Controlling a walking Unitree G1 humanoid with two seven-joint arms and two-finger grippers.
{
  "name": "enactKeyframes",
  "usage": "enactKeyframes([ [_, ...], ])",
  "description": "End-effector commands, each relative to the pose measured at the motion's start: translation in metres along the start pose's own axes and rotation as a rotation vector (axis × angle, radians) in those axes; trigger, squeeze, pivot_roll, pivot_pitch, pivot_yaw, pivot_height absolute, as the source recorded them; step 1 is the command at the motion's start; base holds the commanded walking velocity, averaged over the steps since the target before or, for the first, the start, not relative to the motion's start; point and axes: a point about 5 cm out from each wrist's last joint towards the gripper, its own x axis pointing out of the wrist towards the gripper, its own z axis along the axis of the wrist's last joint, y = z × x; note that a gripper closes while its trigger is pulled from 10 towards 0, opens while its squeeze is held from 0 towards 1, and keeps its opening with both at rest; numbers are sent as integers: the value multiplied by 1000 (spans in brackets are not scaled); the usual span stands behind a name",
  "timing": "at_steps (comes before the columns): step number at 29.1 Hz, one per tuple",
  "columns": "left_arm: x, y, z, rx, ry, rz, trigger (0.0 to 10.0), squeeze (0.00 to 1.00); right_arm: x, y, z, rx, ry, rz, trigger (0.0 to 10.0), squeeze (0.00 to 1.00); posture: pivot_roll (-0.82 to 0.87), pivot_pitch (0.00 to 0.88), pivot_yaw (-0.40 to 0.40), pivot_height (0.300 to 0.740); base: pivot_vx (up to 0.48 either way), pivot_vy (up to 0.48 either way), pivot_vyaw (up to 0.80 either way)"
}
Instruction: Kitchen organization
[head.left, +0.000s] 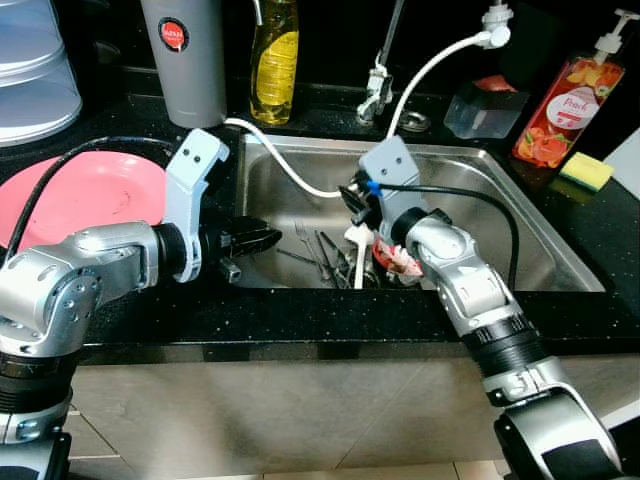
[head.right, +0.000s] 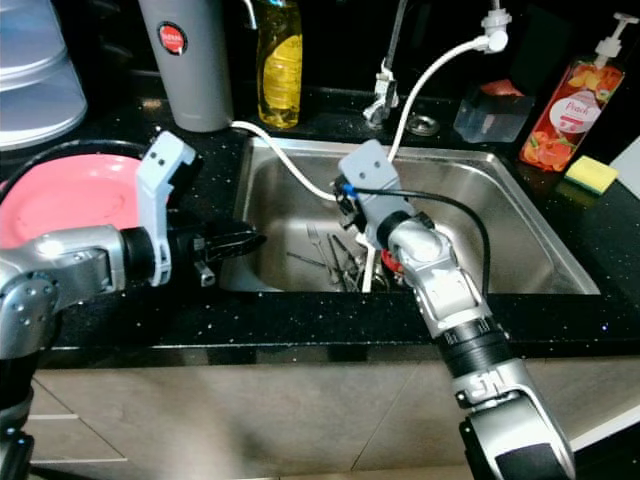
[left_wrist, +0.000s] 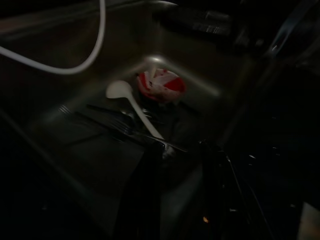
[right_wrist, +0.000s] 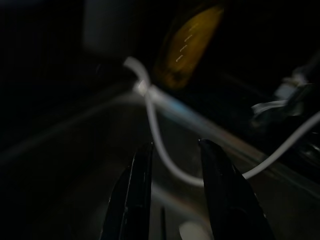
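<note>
A steel sink (head.left: 500, 200) holds several forks (head.left: 320, 250), a white spoon (head.left: 357, 250) and a crumpled red-and-white item (head.left: 395, 258). My left gripper (head.left: 262, 238) hovers over the sink's left side, pointing right toward the cutlery. In the left wrist view its fingers (left_wrist: 145, 170) stand open and hold nothing, with the spoon (left_wrist: 131, 100) and the red-and-white item (left_wrist: 161, 85) beyond them. My right gripper (head.left: 355, 198) is above the cutlery, aimed at the back left. It is open (right_wrist: 175, 145) and holds nothing, facing the white hose (right_wrist: 155, 120).
A pink plate (head.left: 90, 195) lies on the black counter at left. Behind the sink stand a grey canister (head.left: 185, 60), a yellow soap bottle (head.left: 275, 60), the faucet (head.left: 378, 85) and a peach pump bottle (head.left: 555, 110). A yellow sponge (head.left: 586, 170) is at right.
</note>
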Motion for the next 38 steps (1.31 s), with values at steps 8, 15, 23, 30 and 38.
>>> enactKeyframes([
  [8,-1,1,5,67,-22,49,10000,0,-2,-20,24,245,-170,-153,10000,0,271,0,-86,740,0,0,0],
  [15,2,7,5,49,-60,134,10000,0,-4,-19,14,264,-142,-175,10000,0,281,0,-83,740,0,0,0],
  [23,-5,9,15,85,-128,169,10000,0,-5,-24,22,273,-176,-213,10000,0,301,0,-73,740,0,0,0],
  [30,-4,12,16,88,-156,202,10000,0,-6,-23,23,267,-178,-221,10000,0,286,0,-68,740,0,0,0],
  [38,-2,16,26,130,-203,285,10000,0,-7,-25,30,235,-198,-221,10000,0,302,0,-81,740,0,0,0],
])
